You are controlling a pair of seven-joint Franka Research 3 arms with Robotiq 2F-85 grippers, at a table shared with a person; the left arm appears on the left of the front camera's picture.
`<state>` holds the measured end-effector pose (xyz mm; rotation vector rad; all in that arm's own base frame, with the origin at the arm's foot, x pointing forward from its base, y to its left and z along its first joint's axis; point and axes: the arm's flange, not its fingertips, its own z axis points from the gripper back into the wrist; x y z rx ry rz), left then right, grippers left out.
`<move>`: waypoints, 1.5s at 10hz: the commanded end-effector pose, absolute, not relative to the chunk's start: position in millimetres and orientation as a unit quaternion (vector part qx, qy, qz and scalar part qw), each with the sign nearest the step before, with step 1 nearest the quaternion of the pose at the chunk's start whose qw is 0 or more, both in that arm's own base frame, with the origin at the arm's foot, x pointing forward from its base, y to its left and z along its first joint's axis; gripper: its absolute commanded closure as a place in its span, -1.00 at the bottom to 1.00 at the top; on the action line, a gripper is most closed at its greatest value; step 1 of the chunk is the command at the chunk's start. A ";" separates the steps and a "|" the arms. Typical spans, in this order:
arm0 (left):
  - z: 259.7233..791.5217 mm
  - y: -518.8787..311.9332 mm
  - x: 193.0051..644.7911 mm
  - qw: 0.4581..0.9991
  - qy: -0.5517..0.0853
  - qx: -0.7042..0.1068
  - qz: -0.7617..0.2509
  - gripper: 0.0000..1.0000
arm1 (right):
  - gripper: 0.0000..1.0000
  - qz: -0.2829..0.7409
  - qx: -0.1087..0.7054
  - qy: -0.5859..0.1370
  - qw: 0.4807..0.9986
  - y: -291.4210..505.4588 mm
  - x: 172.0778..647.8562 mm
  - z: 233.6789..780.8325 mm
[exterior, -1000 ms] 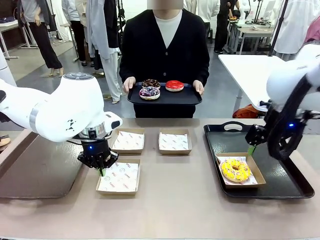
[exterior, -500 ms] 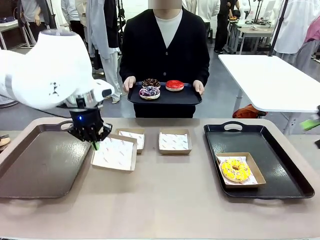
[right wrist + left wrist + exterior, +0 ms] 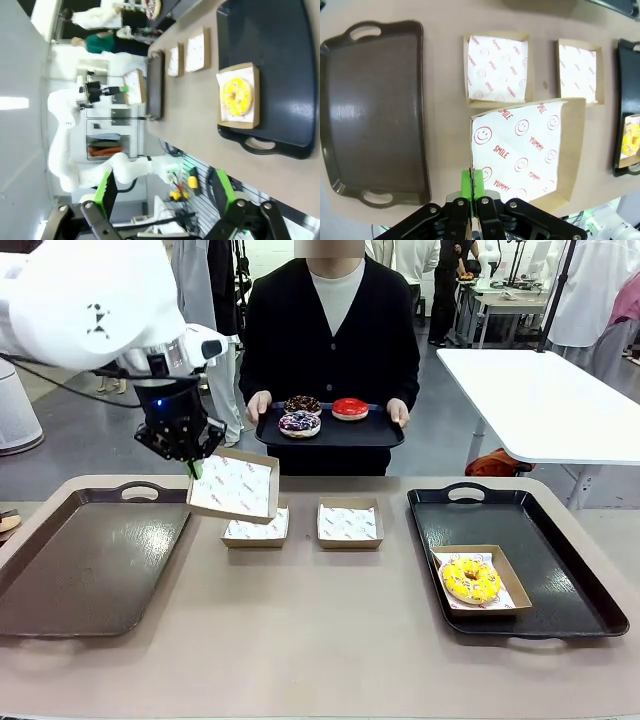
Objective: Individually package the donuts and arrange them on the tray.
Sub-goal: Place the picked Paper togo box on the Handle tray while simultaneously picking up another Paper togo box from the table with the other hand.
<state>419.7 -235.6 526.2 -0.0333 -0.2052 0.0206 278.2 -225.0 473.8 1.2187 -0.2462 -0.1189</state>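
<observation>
Front view: the left gripper [image 3: 193,468], pinched shut on the rim of a paper-lined box [image 3: 235,485], now holds it tilted above the table [image 3: 330,650], up from where it lay a second ago. The right gripper [image 3: 165,192] stands wide open, empty. The yellow donut [image 3: 472,580] sits boxed on the black tray [image 3: 570,590]. Beyond it two boxes [image 3: 349,523] lie flat, and a person holds three donuts [image 3: 350,409] on a small tray [image 3: 375,436]. A white table [image 3: 530,390] stands behind.

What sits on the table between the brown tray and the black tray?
Front view: two empty paper-lined boxes, one beside the other.
</observation>
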 end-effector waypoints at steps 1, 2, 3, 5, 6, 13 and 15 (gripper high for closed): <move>533.1 -246.7 447.1 0.996 -0.092 0.005 0.016 1.00 | -1.00 -0.048 0.609 -0.121 0.783 -256.7 276.6 456.5; 533.7 -250.2 460.2 0.996 -0.091 0.008 0.017 1.00 | -1.00 -0.055 0.616 -0.128 0.775 -275.0 269.4 446.8; 537.9 -251.4 468.4 0.996 -0.087 0.014 0.021 1.00 | -1.00 -0.057 0.620 -0.126 0.773 -282.9 259.9 436.5; 539.6 -252.4 490.7 0.996 -0.083 0.026 0.032 1.00 | -1.00 -0.056 0.620 -0.120 0.774 -289.1 249.6 419.3; 536.2 -253.8 504.7 0.996 -0.080 0.023 0.037 1.00 | -1.00 -0.051 0.617 -0.123 0.775 -291.6 247.5 416.7; 526.3 -246.9 514.5 0.997 -0.076 0.009 0.027 1.00 | -1.00 -0.064 0.619 -0.124 0.773 -286.2 248.2 413.4; 526.3 -246.9 514.5 0.997 -0.076 0.009 0.027 1.00 | -1.00 -0.064 0.619 -0.124 0.773 -286.2 248.2 413.4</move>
